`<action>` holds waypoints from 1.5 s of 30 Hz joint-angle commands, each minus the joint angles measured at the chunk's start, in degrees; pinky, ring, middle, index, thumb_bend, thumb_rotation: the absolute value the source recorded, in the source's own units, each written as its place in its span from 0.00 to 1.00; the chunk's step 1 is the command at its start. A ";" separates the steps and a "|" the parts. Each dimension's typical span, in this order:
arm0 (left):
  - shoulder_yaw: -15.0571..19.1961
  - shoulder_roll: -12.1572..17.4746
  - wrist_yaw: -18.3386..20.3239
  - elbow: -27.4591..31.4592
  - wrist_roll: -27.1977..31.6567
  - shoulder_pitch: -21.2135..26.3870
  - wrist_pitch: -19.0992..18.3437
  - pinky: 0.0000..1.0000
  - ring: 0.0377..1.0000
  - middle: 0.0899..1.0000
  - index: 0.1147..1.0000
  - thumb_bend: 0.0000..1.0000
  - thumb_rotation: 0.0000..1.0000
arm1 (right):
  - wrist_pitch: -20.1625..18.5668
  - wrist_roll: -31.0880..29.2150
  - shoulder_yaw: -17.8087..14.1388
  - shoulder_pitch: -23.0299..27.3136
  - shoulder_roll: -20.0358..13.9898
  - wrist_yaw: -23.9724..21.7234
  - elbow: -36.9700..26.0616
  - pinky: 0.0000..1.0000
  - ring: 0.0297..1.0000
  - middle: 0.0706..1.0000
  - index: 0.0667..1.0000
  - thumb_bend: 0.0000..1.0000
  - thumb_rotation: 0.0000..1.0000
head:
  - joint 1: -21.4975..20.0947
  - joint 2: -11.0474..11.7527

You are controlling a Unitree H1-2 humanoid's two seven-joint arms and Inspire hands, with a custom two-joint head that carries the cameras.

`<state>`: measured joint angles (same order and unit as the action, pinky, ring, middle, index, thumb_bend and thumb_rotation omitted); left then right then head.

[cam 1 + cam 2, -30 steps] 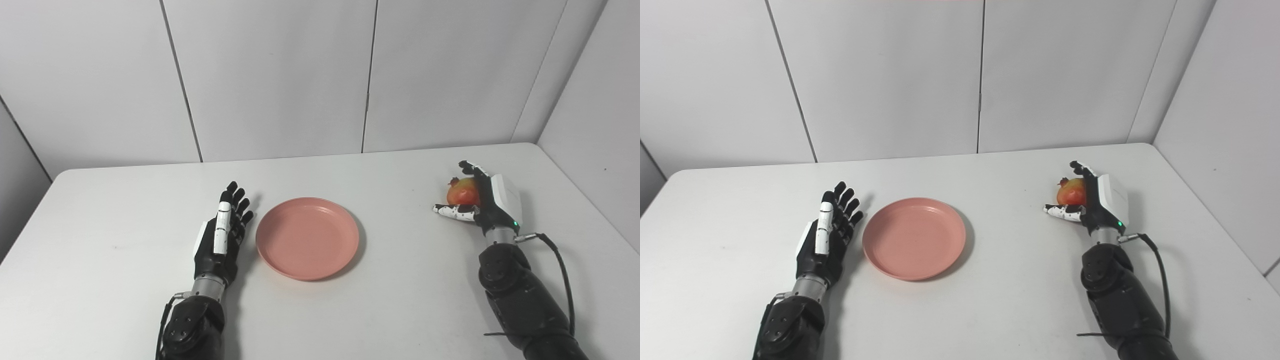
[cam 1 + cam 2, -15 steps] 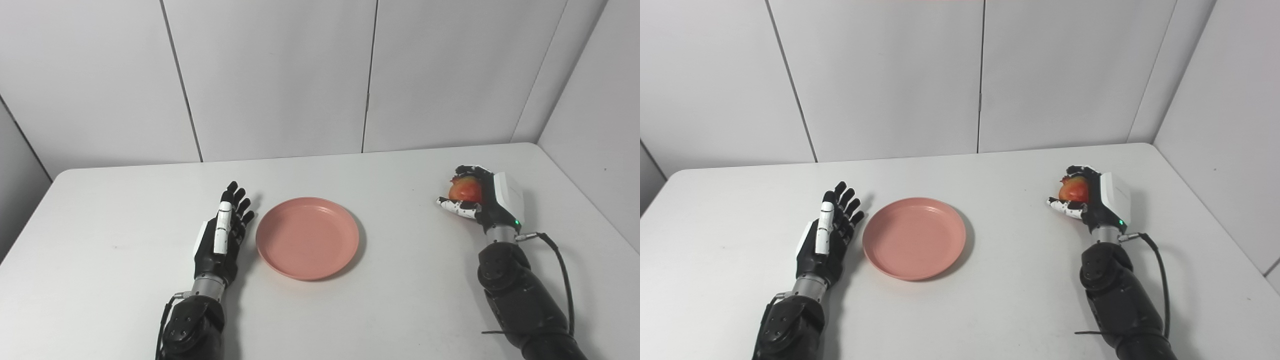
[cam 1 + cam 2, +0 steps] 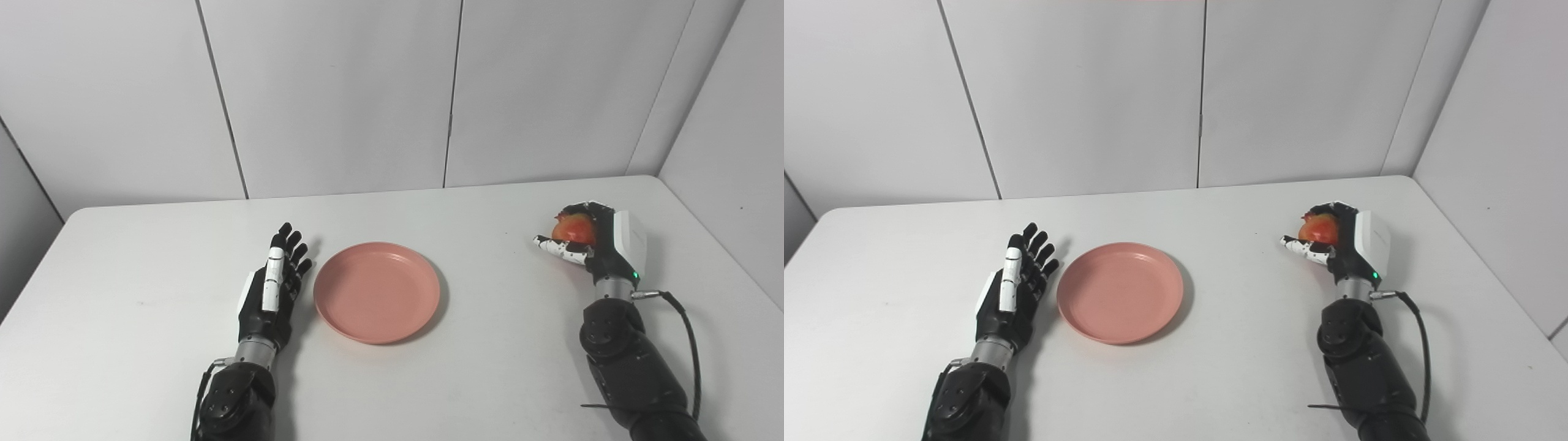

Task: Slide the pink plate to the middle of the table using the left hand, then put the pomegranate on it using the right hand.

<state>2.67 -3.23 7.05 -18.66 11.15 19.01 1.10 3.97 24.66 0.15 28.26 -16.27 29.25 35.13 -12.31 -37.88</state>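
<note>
— Why set out like this, from the biggest thing down?

— White tabletop (image 3: 122, 257) bare apart from the working pieces, so nothing in the way of a carry. Pink plate (image 3: 376, 291) flat near the middle, judged done with its slide and ready to receive. Left robot hand (image 3: 269, 288) just beside the plate's left rim, fingers straight and spread, gripping nothing; whether touching the rim, impossible to say. Right robot hand (image 3: 597, 242) well off to the right, curled around the pomegranate (image 3: 572, 228), thumb stretched beneath it; probably holding it just clear of the surface, ready for a carry leftward.

— And what hidden or hard to read?

— Both arms cut off at the bottom edge. Far side and underside of the fruit covered by fingers, so firmness of grip unclear. Gap beneath the fruit not plainly visible either; lifted or only cradled, hard to tell.
</note>
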 commanded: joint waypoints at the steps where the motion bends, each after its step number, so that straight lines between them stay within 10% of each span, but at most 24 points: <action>1: -0.07 -0.92 -0.45 0.42 0.19 1.39 0.84 0.96 0.98 0.99 0.98 0.56 0.93 | 5.02 0.07 -0.41 2.10 -1.08 2.10 -1.63 0.31 0.38 0.43 0.50 0.49 0.00 | 0.27 0.18; 30: -3.04 -2.97 -7.14 -2.87 -7.86 3.02 4.19 0.92 0.96 0.97 0.96 0.54 1.00 | 5.09 -3.64 0.52 -2.97 3.00 -9.36 -23.94 0.32 0.38 0.43 0.50 0.49 0.00 | 6.97 1.82; 45: -4.74 -3.25 -9.29 -4.57 -11.64 3.61 6.32 0.91 0.95 0.97 0.96 0.55 1.00 | 9.08 -4.63 6.62 -4.87 9.30 -17.64 -27.60 0.34 0.39 0.45 0.49 0.49 0.00 | 10.03 2.03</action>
<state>-1.73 -5.69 -1.58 -23.09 0.56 20.96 5.39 9.63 19.86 6.76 21.67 -7.10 11.61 9.38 -2.29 -35.86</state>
